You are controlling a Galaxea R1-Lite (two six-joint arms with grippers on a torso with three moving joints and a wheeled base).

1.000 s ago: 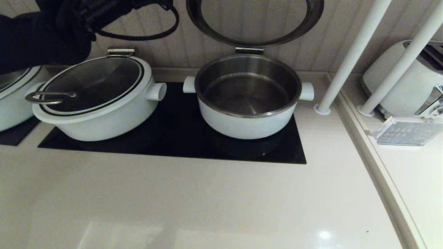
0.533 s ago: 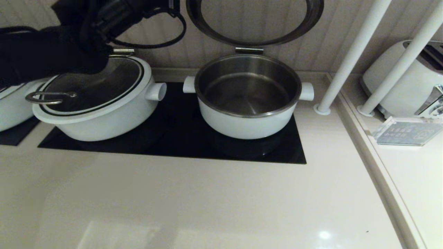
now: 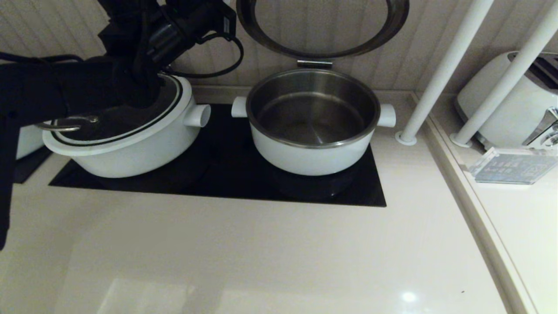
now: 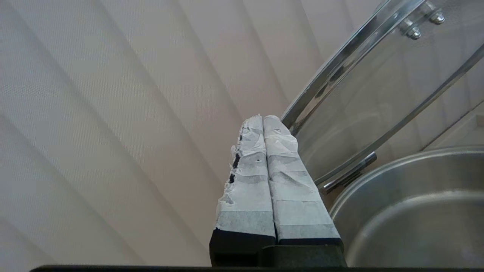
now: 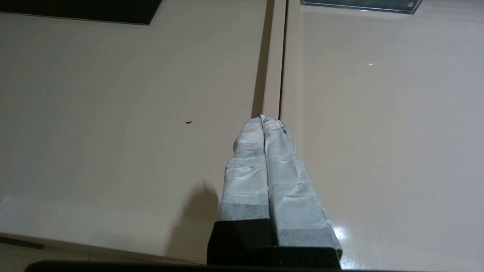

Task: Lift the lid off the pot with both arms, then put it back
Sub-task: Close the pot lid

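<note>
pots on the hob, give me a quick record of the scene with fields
left pot: white, on the black hob, glass lid shut on it
right pot: white, steel inside, nothing in it
right pot's lid: hinged up, standing against the wall
left gripper: shut, holding nothing, raised near the upright lid's rim; its arm reaches over the left pot
right gripper: shut, holding nothing, low over the bare counter, away from the pots
beside the hob: two white poles, a toaster
</note>
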